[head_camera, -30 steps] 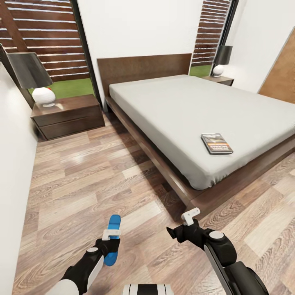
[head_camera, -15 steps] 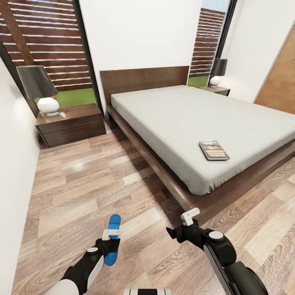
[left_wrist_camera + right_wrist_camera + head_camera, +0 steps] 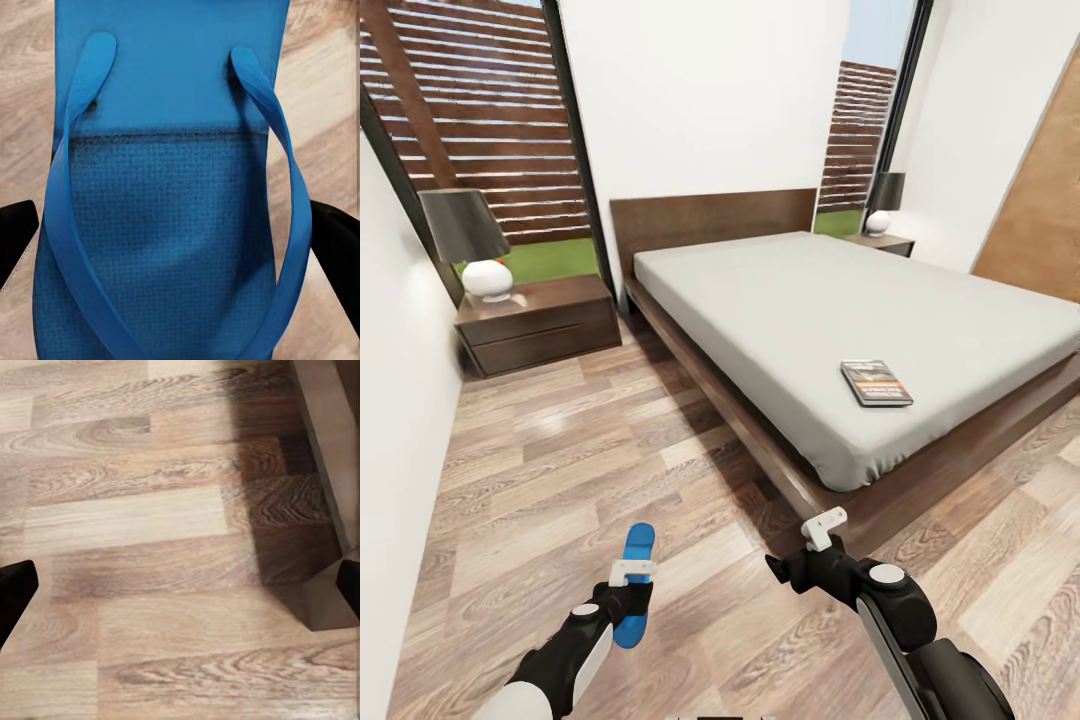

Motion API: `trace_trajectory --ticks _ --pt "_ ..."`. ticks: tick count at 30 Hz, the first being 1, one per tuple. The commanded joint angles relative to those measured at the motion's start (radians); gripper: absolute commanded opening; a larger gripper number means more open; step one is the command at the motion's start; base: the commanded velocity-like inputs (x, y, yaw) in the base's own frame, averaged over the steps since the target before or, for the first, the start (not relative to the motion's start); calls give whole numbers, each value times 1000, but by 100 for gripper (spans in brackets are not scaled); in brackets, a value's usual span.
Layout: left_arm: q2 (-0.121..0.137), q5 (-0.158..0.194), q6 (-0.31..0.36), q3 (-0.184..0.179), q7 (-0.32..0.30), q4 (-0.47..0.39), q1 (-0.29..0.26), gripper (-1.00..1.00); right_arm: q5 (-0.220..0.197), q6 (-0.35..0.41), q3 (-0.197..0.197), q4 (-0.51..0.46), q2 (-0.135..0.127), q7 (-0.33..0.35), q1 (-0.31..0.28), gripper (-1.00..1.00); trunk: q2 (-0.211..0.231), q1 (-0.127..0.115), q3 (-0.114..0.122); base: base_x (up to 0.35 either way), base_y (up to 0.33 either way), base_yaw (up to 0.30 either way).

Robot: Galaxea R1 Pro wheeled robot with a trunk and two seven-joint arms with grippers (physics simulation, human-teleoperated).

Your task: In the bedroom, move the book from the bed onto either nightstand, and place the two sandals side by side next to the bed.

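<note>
Sandal (image 3: 634,585) stayed clamped in the left gripper (image 3: 630,573); right gripper (image 3: 822,528) hung spread, empty. View had tilted up. Book (image 3: 876,383) lay near the bed's (image 3: 780,300) foot edge, untouched.

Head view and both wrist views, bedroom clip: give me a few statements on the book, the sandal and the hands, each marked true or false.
1. The book lies on the bed's mattress. True.
2. The left hand is shut on a blue sandal. True.
3. The right hand carries the second sandal. False: it is open with nothing between its fingers, over bare wood floor.
4. The book rests on the nightstand beside the lamp. False: that nightstand's top holds the lamp, and the book is on the mattress.
5. The held sandal is off the floor. True.
</note>
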Motion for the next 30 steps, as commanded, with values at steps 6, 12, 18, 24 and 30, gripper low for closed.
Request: trace_trajectory --ticks 6,12,18,24,30 --pt "0 -2 5 -1 -1 0 0 -100 2 5 1 0 -1 2 -1 100 1 -3 22 0 0 0" --pt "1 -3 5 -1 -1 2 0 -100 3 5 -1 2 0 0 -1 100 3 -6 46 0 0 0" --pt "2 -3 5 -2 -1 2 1 -100 2 5 -1 5 1 -4 -1 100 4 -8 69 0 0 0" --pt "2 -2 6 -2 -1 3 1 -100 0 4 -4 46 -1 -9 0 100 5 -11 92 0 0 0" --pt "4 4 2 2 -2 3 3 -100 -2 -160 -45 314 -7 -16 2 100 7 -14 115 0 0 0"
